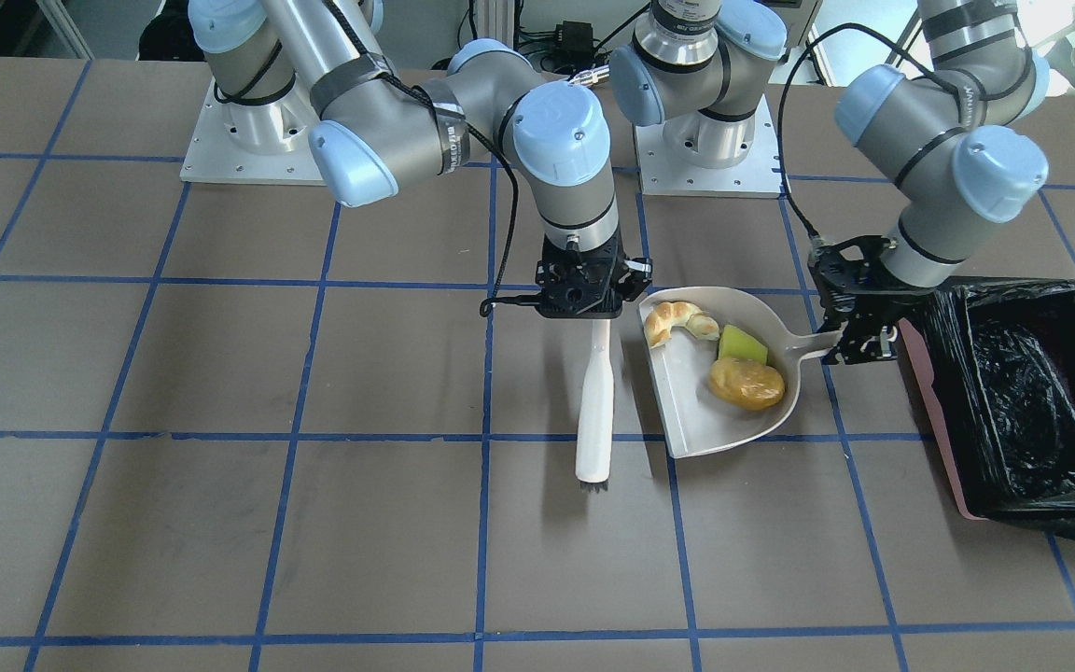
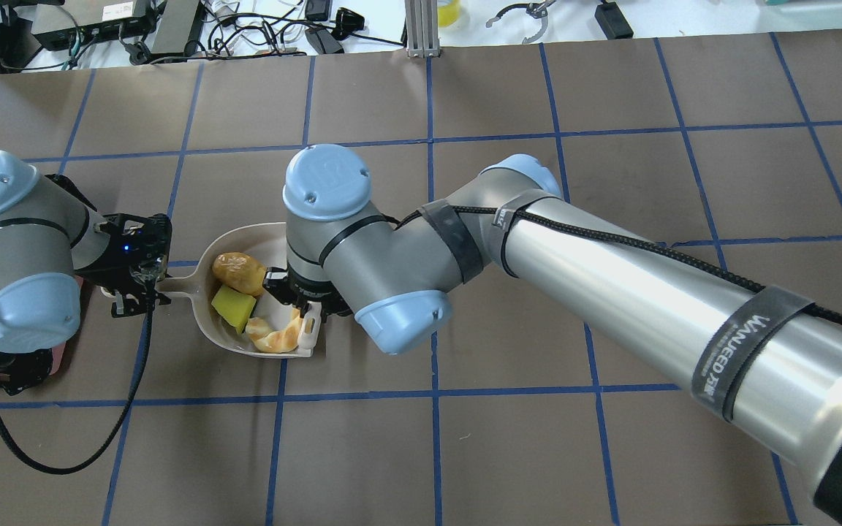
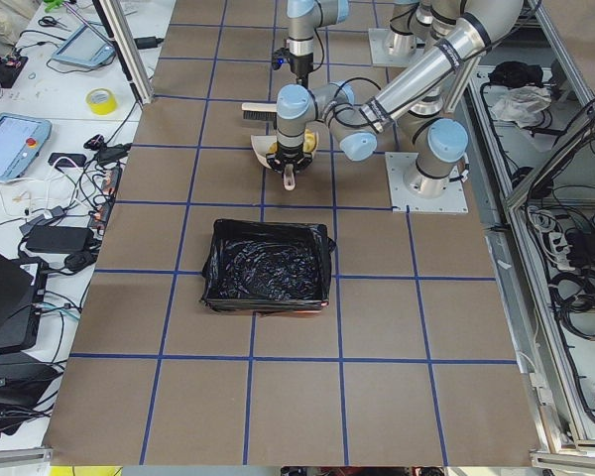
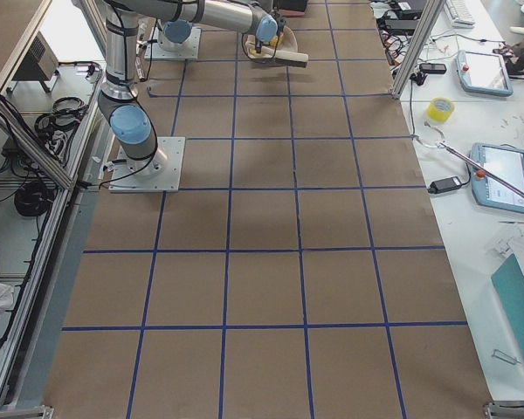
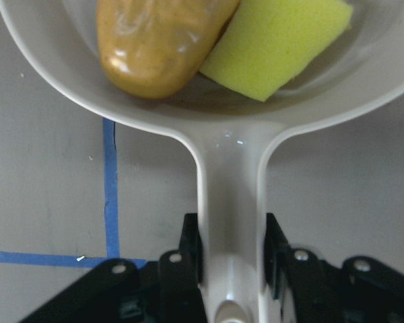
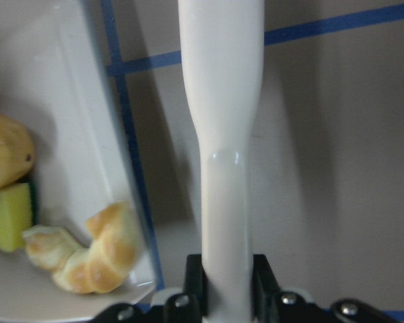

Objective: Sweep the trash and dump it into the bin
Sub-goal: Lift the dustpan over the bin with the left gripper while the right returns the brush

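Trash (image 1: 747, 383), three loose food-like pieces in beige plastic dustpan (image 1: 696, 411), probably light, rolls easily; lift by dustpan handle (image 5: 232, 195), level. Right pincer (image 6: 227, 276) clamped on beige dark-bristled brush (image 1: 595, 401) beside dustpan mouth; left pincer (image 5: 232, 252) clamped on dustpan handle; pink black-lined bin (image 1: 931, 411) beyond handle.

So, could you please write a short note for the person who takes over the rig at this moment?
Left gripper: shut on the handle of the beige plastic dustpan.
Right gripper: shut on the white handle of the brush with dark bristles, beside the dustpan's open edge.
Trash: golden-brown potato-shaped piece, curved tan croissant-like piece and flat yellow-green scrap all lie in the dustpan.
Done: sweeping.
Left: move the dustpan over the pink bin lined with a black bag and tip it; no trash shows in the bin.
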Available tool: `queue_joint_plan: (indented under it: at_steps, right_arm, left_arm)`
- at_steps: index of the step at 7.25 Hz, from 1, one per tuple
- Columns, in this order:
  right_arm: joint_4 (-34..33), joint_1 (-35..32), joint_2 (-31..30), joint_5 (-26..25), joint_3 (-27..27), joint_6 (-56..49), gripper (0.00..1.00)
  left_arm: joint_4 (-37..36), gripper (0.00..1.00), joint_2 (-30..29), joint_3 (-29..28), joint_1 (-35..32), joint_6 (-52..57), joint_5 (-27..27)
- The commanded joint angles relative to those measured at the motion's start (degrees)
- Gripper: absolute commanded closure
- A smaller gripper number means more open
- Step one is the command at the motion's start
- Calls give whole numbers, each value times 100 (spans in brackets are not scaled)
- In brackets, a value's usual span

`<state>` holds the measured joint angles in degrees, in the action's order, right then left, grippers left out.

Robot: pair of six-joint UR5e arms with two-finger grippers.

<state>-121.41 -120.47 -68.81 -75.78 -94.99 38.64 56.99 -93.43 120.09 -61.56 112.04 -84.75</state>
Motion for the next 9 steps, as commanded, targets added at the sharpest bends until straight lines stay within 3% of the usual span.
queue_joint_plan:
  at_steps: [1, 3, 4, 7, 8, 9]
  right_arm:
    - [1315, 968, -570, -33, 208, -1499, 100]
    - [2031, 1961, -992, -645, 297, -2828, 100]
    - [2182, 2497, -1020, -988, 315, -3497, 100]
    - [2105, 3879, -968, -1141, 236, -4898, 100]
    - [2000, 4169, -907, -1262, 175, -4927, 100]
    - [1477, 4399, -802, -1585, 26, -4936, 100]
  left_arm:
    - [1185, 95, 26, -895, 853, 528, 178]
    - [2251, 95, -87, -2168, 1354, 939, 143]
    - [2238, 95, -192, -2435, 1688, 1160, 91]
    - [1781, 96, -359, -3042, 2515, 1960, -514]
    - [1328, 100, -403, -3184, 2535, 1997, -995]
    - [636, 100, -413, -3150, 2526, 2214, -1365]
